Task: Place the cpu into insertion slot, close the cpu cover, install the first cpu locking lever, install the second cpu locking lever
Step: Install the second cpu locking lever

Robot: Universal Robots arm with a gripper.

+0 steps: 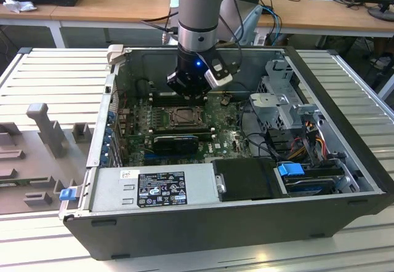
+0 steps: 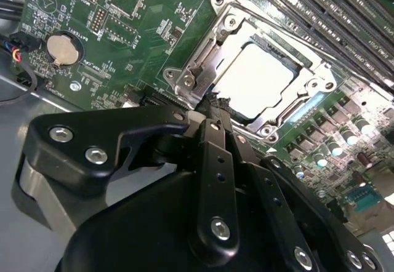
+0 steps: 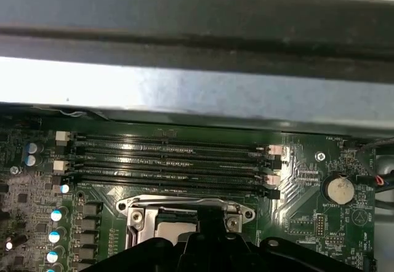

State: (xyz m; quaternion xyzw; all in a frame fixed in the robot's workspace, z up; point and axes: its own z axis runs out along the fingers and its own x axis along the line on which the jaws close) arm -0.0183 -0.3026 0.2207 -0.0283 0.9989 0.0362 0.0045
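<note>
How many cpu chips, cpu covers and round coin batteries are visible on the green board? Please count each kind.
cpu: 1
cpu cover: 1
coin battery: 1
Total: 3

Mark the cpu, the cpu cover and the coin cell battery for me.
cpu [image 2: 261, 78], second wrist view, middle of its silver top.
cpu cover [image 2: 203, 69], second wrist view, frame bar beside the chip.
coin cell battery [image 2: 64, 50], second wrist view, centre of its face.

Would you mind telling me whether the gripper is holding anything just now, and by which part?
Nothing is held: the black gripper is shut with empty fingertips at the edge of the silvery metal cpu cover, which lies closed over the silver-grey cpu.
</note>
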